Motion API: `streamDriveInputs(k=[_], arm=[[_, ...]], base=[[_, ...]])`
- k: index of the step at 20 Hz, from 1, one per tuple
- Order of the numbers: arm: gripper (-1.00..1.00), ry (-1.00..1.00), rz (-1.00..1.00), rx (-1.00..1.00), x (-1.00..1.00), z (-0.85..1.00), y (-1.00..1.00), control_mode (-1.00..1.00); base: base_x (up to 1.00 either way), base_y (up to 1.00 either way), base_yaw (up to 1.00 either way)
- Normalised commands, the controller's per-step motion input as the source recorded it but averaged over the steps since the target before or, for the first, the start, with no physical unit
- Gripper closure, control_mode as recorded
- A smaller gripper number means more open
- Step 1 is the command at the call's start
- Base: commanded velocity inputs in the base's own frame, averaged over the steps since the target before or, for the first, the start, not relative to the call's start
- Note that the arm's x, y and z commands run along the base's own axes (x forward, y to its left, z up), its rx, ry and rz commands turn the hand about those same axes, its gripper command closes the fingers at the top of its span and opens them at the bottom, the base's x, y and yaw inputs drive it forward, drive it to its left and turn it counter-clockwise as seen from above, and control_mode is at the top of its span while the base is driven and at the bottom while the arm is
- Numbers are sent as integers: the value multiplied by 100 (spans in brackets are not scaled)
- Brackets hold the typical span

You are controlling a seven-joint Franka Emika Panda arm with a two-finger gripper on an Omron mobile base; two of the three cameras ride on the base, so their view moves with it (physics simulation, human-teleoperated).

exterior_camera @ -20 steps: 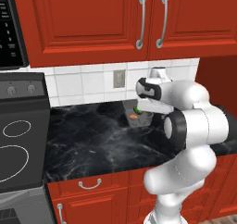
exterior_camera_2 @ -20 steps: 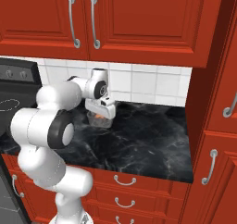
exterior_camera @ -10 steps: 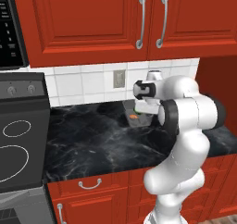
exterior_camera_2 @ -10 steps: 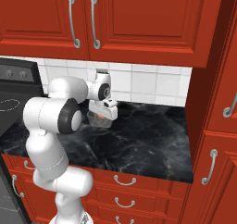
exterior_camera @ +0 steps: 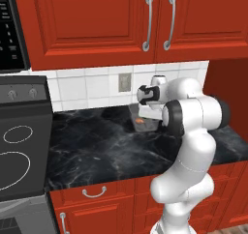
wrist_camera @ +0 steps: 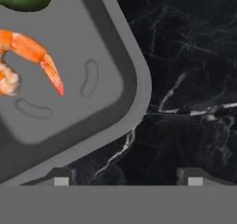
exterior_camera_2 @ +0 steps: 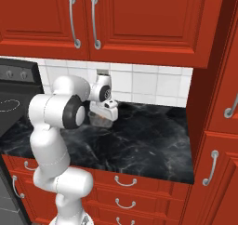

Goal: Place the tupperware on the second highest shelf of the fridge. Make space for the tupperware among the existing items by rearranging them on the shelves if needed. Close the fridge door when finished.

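We hover the gripper (wrist_camera: 125,177), fingers spread and holding nothing, over the tupperware (wrist_camera: 69,79) at the counter's (wrist_camera: 185,79) far side; descending off-centre, a finger could strike the rim and shove it.

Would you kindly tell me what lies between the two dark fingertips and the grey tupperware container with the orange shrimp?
In the hand view, only bare black marble counter separates the gripper from the grey tupperware container holding an orange shrimp.
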Motion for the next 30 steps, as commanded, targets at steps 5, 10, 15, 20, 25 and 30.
streamDriveInputs(k=[5,10,15,20,25,30], arm=[[-100,-7,-4,0,28,-24,-3,-100],[-100,-29,-3,0,3,-26,-4,-100],[-100,-44,0,1,-23,3,0,-100],[-100,-23,-3,2,-10,6,-4,-100],[-100,10,-7,5,52,0,-28,-100],[-100,12,-1,5,50,11,-12,-100]], base=[[0,0,0],[0,0,0],[0,0,0],[0,0,0],[0,0,0],[0,0,0]])
